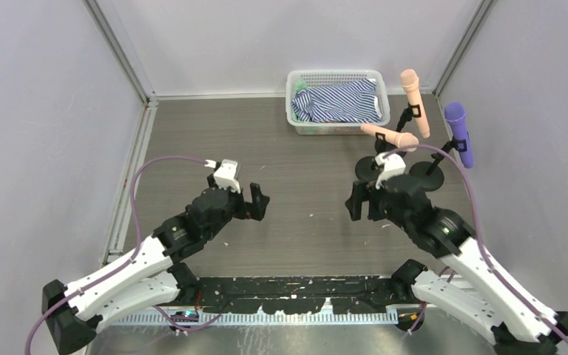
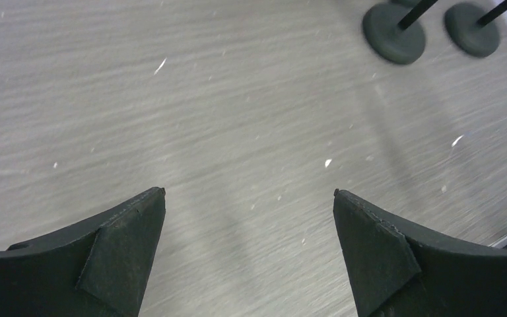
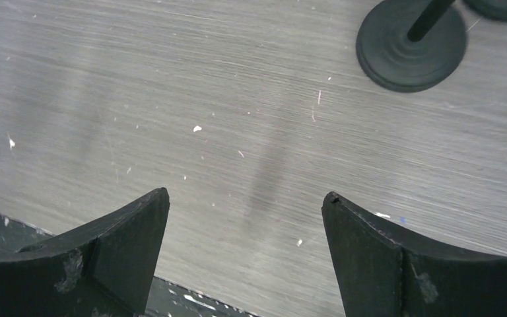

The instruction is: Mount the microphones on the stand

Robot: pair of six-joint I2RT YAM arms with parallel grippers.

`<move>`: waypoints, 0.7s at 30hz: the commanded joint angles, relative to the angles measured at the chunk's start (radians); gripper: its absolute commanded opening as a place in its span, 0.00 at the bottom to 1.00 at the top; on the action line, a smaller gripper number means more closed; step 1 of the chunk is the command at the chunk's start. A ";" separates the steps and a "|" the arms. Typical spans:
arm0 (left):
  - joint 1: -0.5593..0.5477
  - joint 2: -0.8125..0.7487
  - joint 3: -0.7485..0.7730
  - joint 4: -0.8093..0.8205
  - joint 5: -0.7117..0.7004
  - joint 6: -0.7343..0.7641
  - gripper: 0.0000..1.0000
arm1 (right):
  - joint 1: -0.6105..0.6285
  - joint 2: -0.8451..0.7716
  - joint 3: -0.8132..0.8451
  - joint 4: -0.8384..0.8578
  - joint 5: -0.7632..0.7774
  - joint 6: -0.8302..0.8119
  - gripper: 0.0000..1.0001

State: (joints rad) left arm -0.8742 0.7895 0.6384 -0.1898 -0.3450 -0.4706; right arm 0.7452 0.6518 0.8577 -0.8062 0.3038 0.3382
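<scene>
Top view: upright peach microphone [image 1: 411, 96], level peach microphone [image 1: 390, 136] and purple microphone [image 1: 459, 134] all sit clipped on stands [image 1: 424, 177] at 1–2 o'clock. Left gripper [image 1: 259, 203] and right gripper [image 1: 353, 203] are spread, empty. Left wrist: jaws apart, stand bases [image 2: 394, 33] at 1 o'clock. Right wrist: jaws apart, nearest base [image 3: 412, 45] at 1 o'clock. Looks finished; retreat right arm slowly, clear of stands.

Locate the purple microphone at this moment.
In the top view, the purple microphone is clipped on a stand at the far right, right of both peach-pink microphones.

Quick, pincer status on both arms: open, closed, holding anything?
Left pincer: open, holding nothing.
Right pincer: open, holding nothing.
</scene>
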 commanded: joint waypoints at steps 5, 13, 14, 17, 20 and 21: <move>0.003 -0.122 -0.070 -0.161 -0.063 0.085 1.00 | -0.427 0.099 -0.104 0.287 -0.535 -0.027 0.91; 0.003 -0.224 -0.185 -0.085 -0.133 0.130 1.00 | -0.457 -0.243 -0.166 0.243 -0.288 -0.080 0.94; 0.003 -0.237 -0.194 -0.083 -0.141 0.131 1.00 | -0.457 -0.276 -0.173 0.235 -0.249 -0.070 0.95; 0.003 -0.279 -0.219 -0.080 -0.164 0.133 1.00 | -0.456 -0.368 -0.193 0.226 -0.175 -0.057 0.98; 0.003 -0.320 -0.253 -0.043 -0.146 0.140 1.00 | -0.456 -0.412 -0.204 0.234 -0.143 -0.051 1.00; 0.003 -0.331 -0.261 -0.032 -0.145 0.143 1.00 | -0.456 -0.416 -0.204 0.233 -0.141 -0.052 1.00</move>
State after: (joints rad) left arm -0.8742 0.5049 0.4026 -0.3065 -0.4717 -0.3546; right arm 0.2924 0.2600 0.6662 -0.5915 0.0814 0.2871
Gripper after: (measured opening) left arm 0.996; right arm 0.992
